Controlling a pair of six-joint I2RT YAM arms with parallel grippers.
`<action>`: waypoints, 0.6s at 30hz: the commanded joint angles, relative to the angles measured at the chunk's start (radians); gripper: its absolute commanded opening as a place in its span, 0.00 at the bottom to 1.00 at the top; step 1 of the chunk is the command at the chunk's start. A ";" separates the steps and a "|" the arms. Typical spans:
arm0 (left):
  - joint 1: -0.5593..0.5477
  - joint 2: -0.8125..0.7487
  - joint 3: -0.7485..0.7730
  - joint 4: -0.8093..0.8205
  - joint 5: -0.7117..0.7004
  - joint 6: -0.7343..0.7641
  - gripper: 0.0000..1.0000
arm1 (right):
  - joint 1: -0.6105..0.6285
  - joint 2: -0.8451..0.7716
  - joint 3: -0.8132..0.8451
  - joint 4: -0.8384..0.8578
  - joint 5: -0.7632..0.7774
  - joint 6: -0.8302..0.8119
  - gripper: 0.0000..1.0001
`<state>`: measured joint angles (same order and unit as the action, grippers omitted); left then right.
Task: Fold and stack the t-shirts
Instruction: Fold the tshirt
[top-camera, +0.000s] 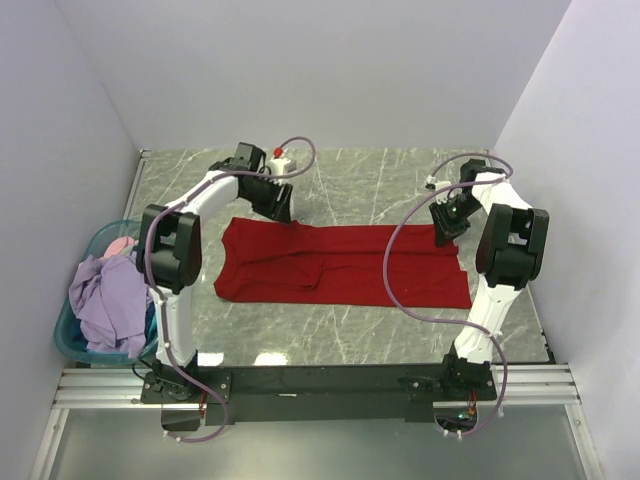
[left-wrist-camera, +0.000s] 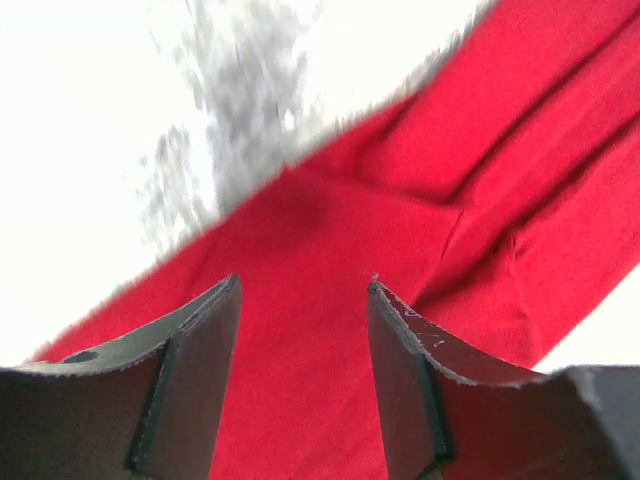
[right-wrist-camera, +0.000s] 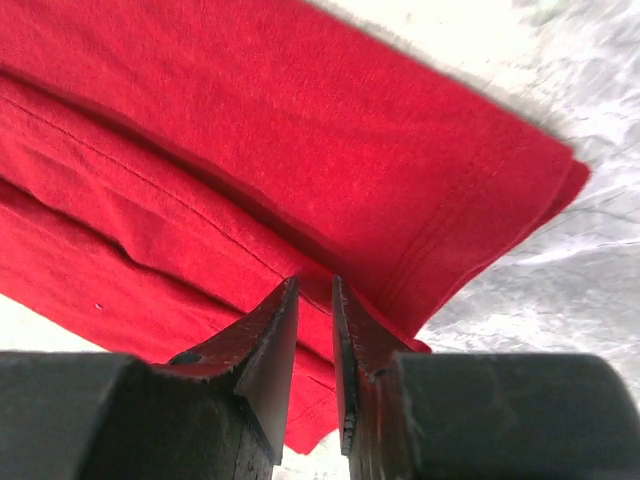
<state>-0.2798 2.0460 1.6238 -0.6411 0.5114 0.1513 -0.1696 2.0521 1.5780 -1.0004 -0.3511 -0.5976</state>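
A red t-shirt (top-camera: 340, 265) lies flat on the marble table (top-camera: 380, 180), folded into a long band running left to right. My left gripper (top-camera: 285, 212) is over its far left edge, jaws open and empty; in the left wrist view the gripper (left-wrist-camera: 303, 282) has the red cloth (left-wrist-camera: 400, 200) showing beneath and between its fingers. My right gripper (top-camera: 443, 237) is over the shirt's far right corner. In the right wrist view the right gripper (right-wrist-camera: 315, 280) has its jaws almost together with only a narrow gap, above the folded layers and hem (right-wrist-camera: 300, 130), with no cloth between them.
A blue basket (top-camera: 65, 340) at the table's left edge holds a lavender garment (top-camera: 105, 300) and a pink one (top-camera: 120, 244). White walls close the table on the left, back and right. The arm bases sit on the black rail at the near edge.
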 joint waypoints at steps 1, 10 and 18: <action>-0.010 0.043 0.106 0.018 -0.001 -0.021 0.59 | 0.005 -0.021 -0.012 -0.021 0.001 -0.030 0.28; -0.015 0.189 0.263 -0.008 0.061 -0.015 0.61 | 0.002 -0.029 -0.029 -0.033 0.009 -0.050 0.27; -0.018 0.218 0.257 0.006 0.113 -0.027 0.61 | 0.004 -0.036 -0.041 -0.050 0.017 -0.070 0.27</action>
<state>-0.2916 2.2623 1.8500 -0.6479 0.5667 0.1349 -0.1696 2.0521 1.5436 -1.0279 -0.3408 -0.6426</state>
